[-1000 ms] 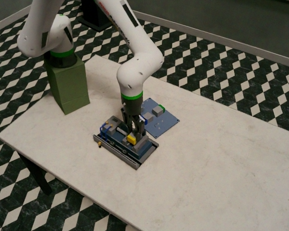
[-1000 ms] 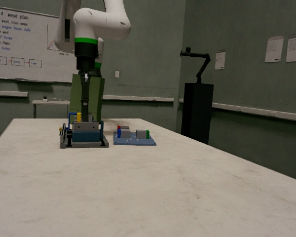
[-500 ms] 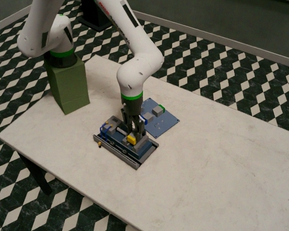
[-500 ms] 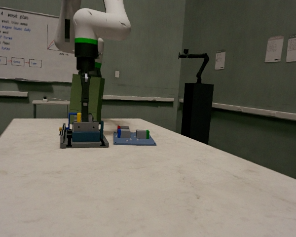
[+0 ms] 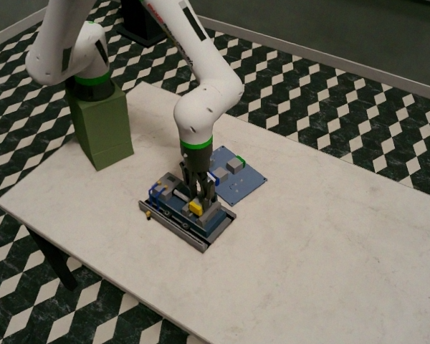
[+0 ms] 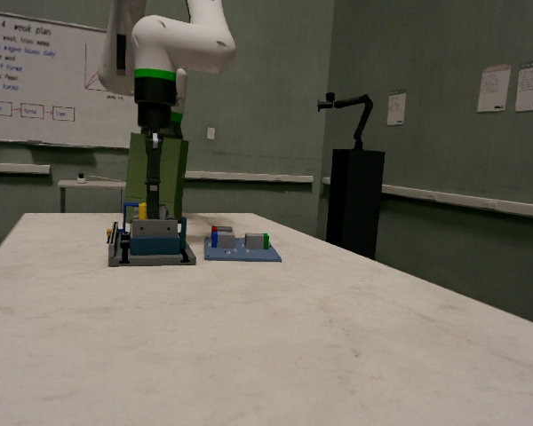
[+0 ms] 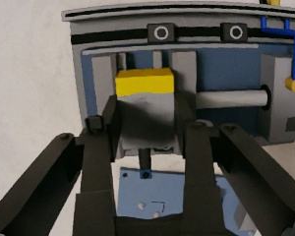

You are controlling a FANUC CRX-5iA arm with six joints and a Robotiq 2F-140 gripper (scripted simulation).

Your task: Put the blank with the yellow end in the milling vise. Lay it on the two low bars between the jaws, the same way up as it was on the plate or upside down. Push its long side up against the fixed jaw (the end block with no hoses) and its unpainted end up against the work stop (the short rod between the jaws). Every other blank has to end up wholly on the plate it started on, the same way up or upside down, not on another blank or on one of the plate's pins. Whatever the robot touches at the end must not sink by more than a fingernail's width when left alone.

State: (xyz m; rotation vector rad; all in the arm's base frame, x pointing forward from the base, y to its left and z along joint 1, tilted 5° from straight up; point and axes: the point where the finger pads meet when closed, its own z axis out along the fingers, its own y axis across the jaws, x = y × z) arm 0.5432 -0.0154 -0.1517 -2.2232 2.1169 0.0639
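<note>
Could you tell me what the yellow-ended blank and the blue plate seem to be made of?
The grey rectangular blank with the yellow end, gripped by the tool, looks like matte bare metal: flat grey faces, with yellow paint covering only one end. The flat blue plate could be painted or anodised metal, judging by its thin, even matte blue sheet and small pale pins. Neither is certain.
</note>
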